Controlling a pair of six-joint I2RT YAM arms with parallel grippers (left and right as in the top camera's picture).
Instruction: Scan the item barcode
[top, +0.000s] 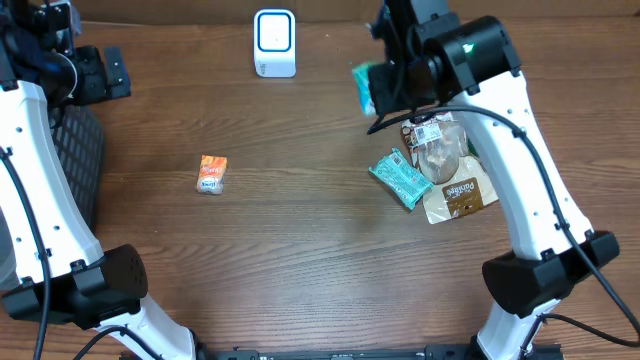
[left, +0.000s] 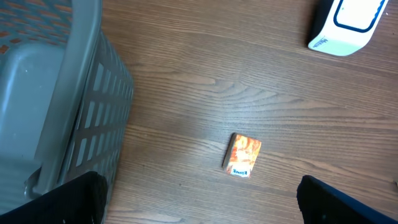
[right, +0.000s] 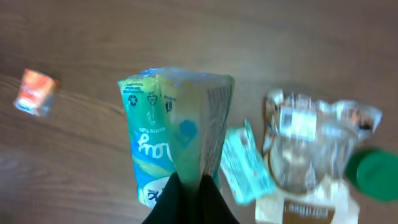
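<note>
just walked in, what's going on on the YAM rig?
The right claw is shut on a teal snack packet, held up off the table near the white scanner. The left claw hangs open beside the grey basket, off to the side of a small orange packet. Other items lie piled under the right arm.

The teal pouch (right: 163, 134) bears small round recycling-type signs (its white script word is too blurred to read).

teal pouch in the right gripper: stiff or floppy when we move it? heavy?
Probably floppy: the teal pouch looks like a thin film bag, folded where the right gripper pinches one edge. Likely light, since that one pinch holds it up. Its glossy skin may slip or twist.
</note>
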